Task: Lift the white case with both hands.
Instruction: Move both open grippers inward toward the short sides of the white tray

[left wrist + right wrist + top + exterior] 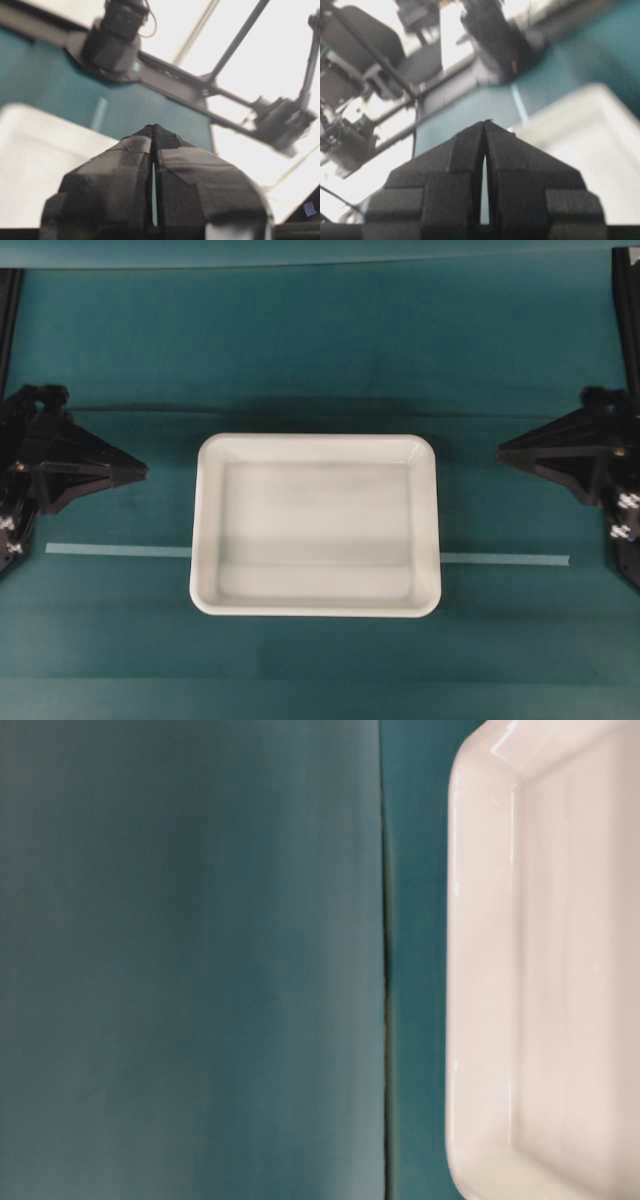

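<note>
The white case [315, 525] lies flat in the middle of the teal table, a shallow rectangular tray with a raised rim and nothing in it. Its rim also fills the right side of the table-level view [480, 970]. My left gripper [143, 471] is shut and empty, pointing at the case from the left, a short gap away. My right gripper [501, 451] is shut and empty too, pointing in from the right, also apart from the rim. The left wrist view shows the tips [153, 127] closed together with the case [35, 165] blurred below-left. In the right wrist view the tips [485, 122] meet, the case [590, 150] at right.
A thin pale tape strip [115, 550] runs across the table and passes under the case, showing again on the right [505, 560]. A seam in the teal cover [385, 970] runs beside the case. Black frame posts [625, 300] stand at the far corners.
</note>
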### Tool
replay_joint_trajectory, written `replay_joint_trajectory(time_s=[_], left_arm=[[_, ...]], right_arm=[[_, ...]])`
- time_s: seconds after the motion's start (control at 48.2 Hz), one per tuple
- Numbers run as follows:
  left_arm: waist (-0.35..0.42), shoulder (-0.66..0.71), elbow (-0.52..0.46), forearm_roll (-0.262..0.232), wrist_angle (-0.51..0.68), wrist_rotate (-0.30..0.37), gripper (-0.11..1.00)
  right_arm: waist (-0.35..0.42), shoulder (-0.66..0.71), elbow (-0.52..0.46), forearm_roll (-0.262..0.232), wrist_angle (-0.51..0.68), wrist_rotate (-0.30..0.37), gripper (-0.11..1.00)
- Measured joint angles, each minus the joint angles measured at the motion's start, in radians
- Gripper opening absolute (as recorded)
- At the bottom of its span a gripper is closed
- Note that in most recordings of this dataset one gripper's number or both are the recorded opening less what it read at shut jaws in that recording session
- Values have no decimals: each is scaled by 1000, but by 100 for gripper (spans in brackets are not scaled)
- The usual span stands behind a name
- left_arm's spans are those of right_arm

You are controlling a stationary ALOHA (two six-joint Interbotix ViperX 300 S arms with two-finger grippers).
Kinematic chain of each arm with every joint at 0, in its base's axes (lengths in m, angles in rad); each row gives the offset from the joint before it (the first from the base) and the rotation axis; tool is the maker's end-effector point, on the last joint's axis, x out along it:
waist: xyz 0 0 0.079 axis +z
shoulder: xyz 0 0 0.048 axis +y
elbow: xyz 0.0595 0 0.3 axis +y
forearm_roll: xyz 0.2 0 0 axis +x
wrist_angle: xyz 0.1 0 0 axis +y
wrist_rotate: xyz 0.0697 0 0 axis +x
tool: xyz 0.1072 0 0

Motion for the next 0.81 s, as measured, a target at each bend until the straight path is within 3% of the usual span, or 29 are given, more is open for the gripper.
replay_joint_trajectory(time_s=[0.166,0.373,0.498,0.622,0.809], left_arm=[[0,11,-2,0,31,-236,-3],[-2,11,34,0,41,-522,-3],[0,11,63,0,66,-660,-3],[9,11,97,0,97,-716,-3],[32,11,104,0,101,-718,-3]], right_arm=[[-17,64,-54,11,147,202,0],[-43,87,-66,15,172,466,0],[-63,89,-61,15,173,549,0],[-81,107,-46,15,178,603,1],[-77,161,-37,15,210,617,2]])
